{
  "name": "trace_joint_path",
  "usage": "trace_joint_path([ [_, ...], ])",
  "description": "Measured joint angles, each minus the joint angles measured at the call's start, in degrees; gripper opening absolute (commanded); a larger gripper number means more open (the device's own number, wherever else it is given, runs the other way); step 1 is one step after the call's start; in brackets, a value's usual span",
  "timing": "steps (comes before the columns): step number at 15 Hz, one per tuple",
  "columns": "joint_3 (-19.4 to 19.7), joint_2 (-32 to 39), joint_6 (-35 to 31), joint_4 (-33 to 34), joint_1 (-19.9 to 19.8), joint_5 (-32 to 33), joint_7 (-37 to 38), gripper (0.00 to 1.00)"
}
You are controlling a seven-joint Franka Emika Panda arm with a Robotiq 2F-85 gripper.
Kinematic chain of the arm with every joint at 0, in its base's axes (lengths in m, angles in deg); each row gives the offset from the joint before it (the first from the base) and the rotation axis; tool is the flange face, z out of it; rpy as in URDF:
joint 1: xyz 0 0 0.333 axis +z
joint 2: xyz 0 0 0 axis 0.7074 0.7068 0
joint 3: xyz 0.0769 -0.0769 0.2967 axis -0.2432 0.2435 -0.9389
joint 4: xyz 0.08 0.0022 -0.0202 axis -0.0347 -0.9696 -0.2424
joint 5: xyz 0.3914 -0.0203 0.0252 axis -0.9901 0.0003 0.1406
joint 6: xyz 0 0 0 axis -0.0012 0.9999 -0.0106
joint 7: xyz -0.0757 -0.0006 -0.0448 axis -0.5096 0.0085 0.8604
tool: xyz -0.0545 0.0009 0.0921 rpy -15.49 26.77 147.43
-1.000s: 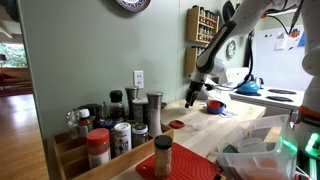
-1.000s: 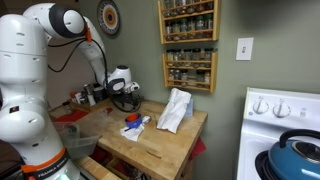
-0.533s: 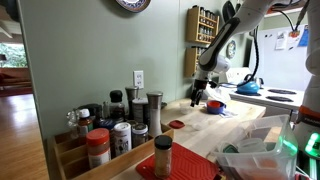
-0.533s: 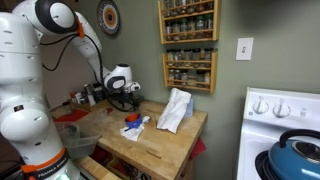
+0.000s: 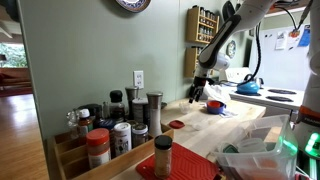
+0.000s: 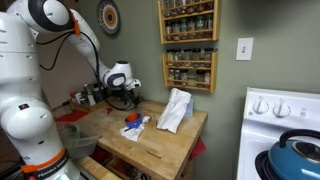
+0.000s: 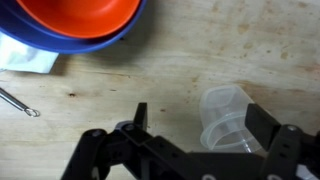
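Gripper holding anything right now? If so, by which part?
Nothing is held. The gripper is open over the wooden counter; a clear plastic cup lies below its jaws, not clamped.

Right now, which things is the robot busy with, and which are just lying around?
Busy with:
- the gripper, open
- the clear plastic cup right under it, seen in the wrist view

Just lying about:
- the orange bowl sitting inside the blue bowl
- the white cloth beside them
- the spice jars
- the wall spice rack
- the kettle
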Motion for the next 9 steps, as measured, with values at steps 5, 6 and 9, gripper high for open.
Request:
trace_joint_path([
  [5, 0.77, 0.99, 0.00, 1.76, 2.57, 0.00, 3.17, 1.00],
  [6, 0.85, 1.43, -0.01, 2.37, 3.01, 0.00, 3.96, 1.00],
  [9, 1.13, 3.00, -0.04, 4.34, 4.13, 0.37, 6.41, 1.00],
])
